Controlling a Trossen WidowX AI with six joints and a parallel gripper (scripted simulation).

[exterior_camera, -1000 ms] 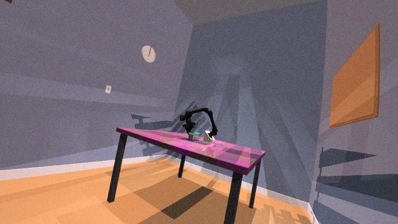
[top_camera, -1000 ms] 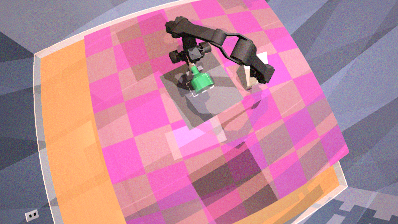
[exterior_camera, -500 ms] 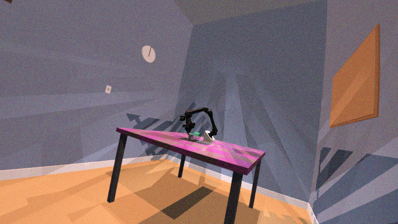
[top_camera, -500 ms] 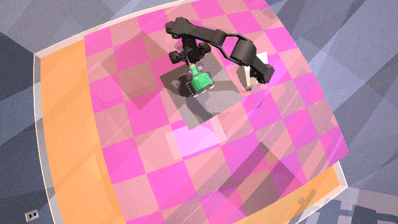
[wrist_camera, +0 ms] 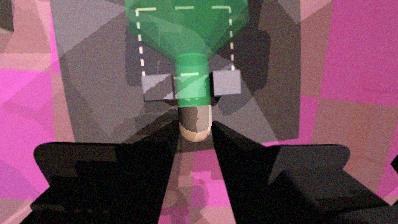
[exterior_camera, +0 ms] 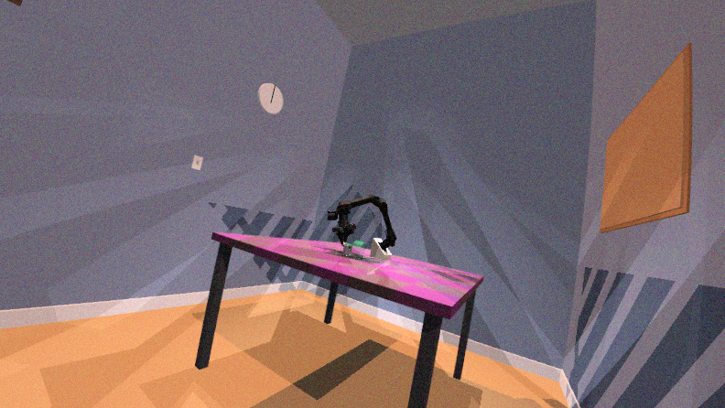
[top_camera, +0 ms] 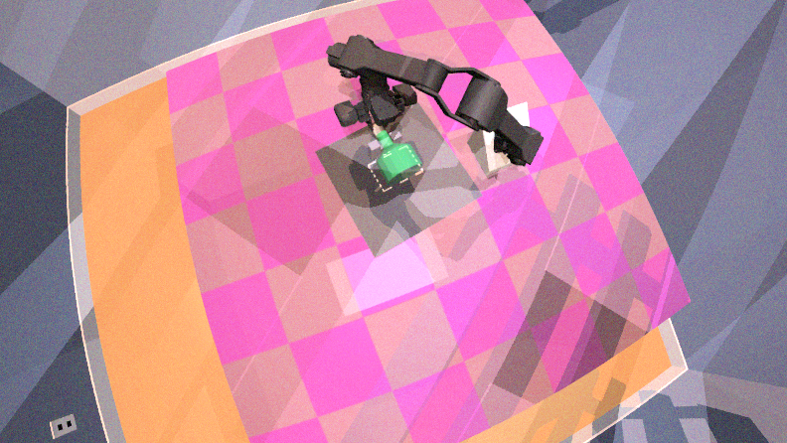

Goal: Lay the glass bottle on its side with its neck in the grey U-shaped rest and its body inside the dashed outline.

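one hand (top_camera: pixel 378 129) (exterior_camera: pixel 343 243) (wrist_camera: pixel 195 125) gripping smooth green glass bottle (top_camera: pixel 398 160) (exterior_camera: pixel 359 244) (wrist_camera: pixel 192 75), squared grey rest (top_camera: pixel 375 144) (exterior_camera: pixel 347 249) (wrist_camera: pixel 226 82)

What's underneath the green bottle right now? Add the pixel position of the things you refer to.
Through the tinted glass bottle (top_camera: pixel 398 160) (wrist_camera: pixel 192 37), the wrist view shows part of the dashed outline (wrist_camera: pixel 231 37) and the grey rest (wrist_camera: pixel 226 82) below the neck. Whether the neck touches the rest is hidden, as is any gap beneath the body.
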